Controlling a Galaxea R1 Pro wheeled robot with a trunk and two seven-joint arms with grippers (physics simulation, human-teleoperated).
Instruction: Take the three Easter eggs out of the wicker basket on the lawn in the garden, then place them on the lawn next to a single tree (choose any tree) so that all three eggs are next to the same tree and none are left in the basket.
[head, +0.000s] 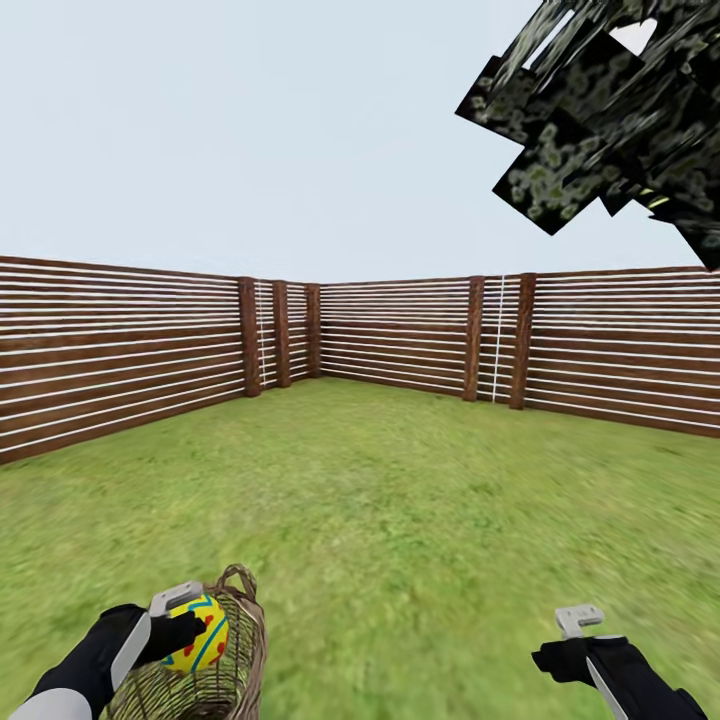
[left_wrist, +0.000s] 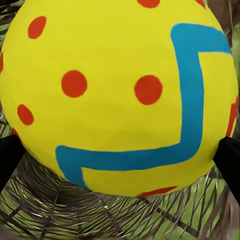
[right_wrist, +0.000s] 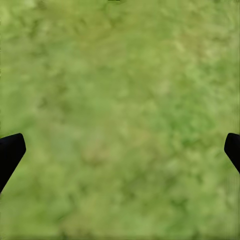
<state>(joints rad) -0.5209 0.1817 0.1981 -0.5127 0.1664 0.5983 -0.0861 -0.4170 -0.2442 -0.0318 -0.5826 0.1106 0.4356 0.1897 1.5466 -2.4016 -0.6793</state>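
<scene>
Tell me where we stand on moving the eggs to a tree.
Done: no egg shows on the lawn. In hand: the left gripper is shut on one Easter egg just above the wicker basket. Left: carry it to the tree; the basket's inside is hidden, so the eggs remaining are unclear. The right gripper is open over grass.

We've got the left arm low at our left side, black forearm angled up and inward, and its left gripper (head: 190, 628) is clamped on one Easter egg (head: 197, 633), with a dark fingertip (left_wrist: 229, 157) pressed against each flank of the egg in the left wrist view. The right arm sits low at our right, forearm running up and inward to a black wrist with a light grey bracket on top. The right gripper (right_wrist: 120, 152) has its jaws spread wide and holds nothing, dark fingertips (right_wrist: 10, 152) showing at opposite edges of the right wrist view.
</scene>
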